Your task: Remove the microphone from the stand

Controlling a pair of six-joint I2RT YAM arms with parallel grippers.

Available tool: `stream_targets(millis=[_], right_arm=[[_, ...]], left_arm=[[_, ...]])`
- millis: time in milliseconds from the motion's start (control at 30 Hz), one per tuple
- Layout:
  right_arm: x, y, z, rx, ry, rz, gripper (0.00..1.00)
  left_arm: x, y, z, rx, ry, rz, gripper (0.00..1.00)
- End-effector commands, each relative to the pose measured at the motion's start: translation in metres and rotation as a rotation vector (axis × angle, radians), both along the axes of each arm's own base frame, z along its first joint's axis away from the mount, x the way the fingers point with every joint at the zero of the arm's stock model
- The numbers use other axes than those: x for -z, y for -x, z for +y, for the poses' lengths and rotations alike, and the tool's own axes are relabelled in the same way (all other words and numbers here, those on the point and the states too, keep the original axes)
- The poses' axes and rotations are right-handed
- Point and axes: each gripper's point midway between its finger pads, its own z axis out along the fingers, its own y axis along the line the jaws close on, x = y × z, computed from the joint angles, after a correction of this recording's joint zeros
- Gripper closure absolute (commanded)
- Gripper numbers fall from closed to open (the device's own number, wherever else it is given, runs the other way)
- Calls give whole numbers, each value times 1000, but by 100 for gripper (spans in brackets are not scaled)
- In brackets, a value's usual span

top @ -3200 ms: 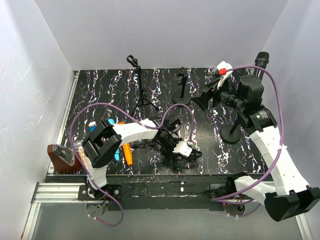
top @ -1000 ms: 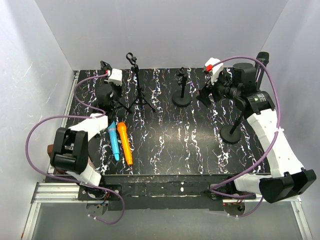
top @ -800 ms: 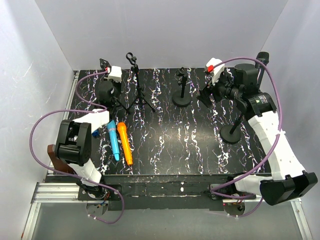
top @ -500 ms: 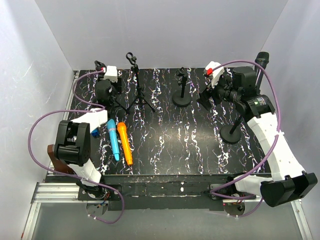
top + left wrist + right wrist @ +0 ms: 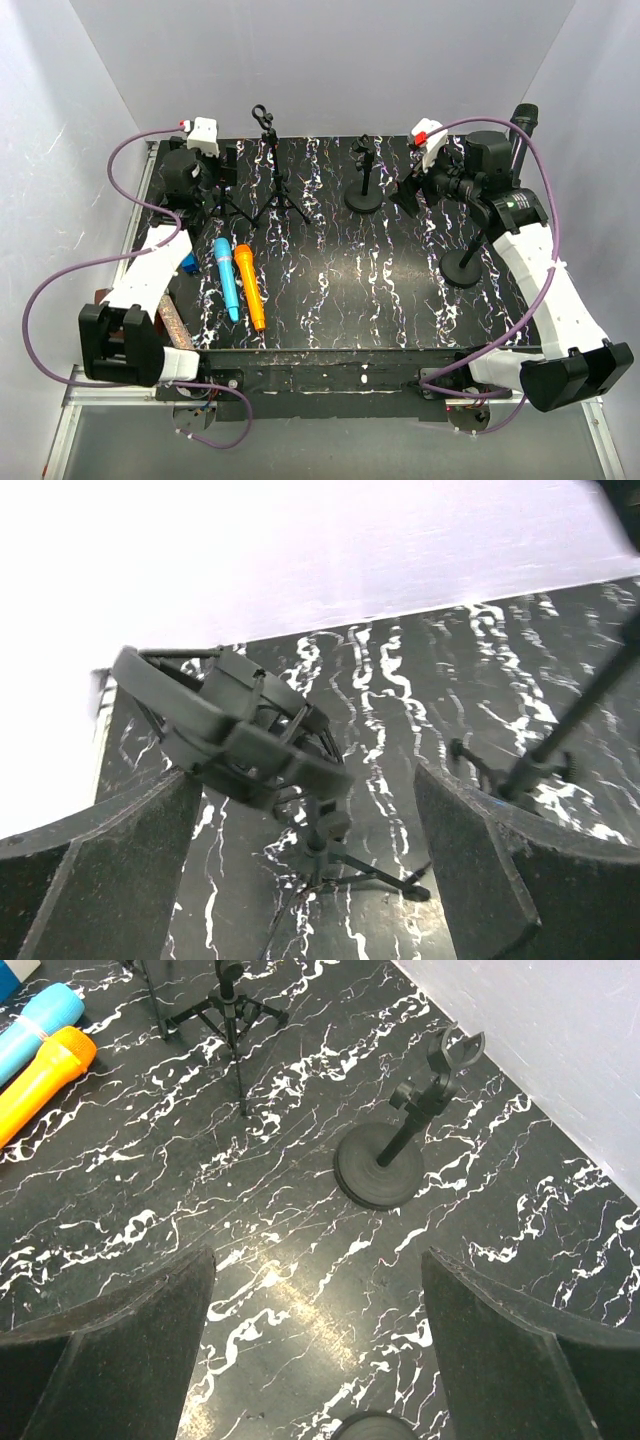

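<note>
My left gripper [image 5: 305, 780] stands open, far left, facing the shock-mount stand [image 5: 240, 745]; my right gripper [image 5: 318, 1260], also open, hovers beside the round-base stand [image 5: 380, 1165].

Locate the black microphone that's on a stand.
Top view, far right corner: the black microphone sits atop the tall stand with the round base, close to the right wall, just behind the right arm.

Boxed in by plain white walls [image 5: 330, 60]; floored with black, white-veined tabletop [image 5: 330, 285]; edged by metal rail [image 5: 110, 383]; evenly lit.
</note>
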Motion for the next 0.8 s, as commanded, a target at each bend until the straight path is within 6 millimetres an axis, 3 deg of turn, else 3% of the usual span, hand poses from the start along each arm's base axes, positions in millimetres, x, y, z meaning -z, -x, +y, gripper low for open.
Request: stream_targets(millis=[0,133,200,300,467,600,767], right_arm=[[-11,-6,8,-18,-57,-27,10],[-12,-6,11,-26,-69,-21,10],[-12,-6,10,-25,-68,-24,10],[-9,-4,9,-20,-68,-23,10],[-5,3,7,-21,-65,-14,10],[-6,6,3,-13,-50,-25,10],[-3,11,-1,-8,-34,-29,10]], left_arm=[[-31,23,-38,243,2,-23,13],[-42,25,-65,378,37,-38,14],[-33,15,-62,346,37,-3,14],[4,-9,-33,156,32,78,15],[72,-27,-10,13,2,185,20],[117,-24,12,-74,18,261,37],[149,-8,37,-161,43,316,50]])
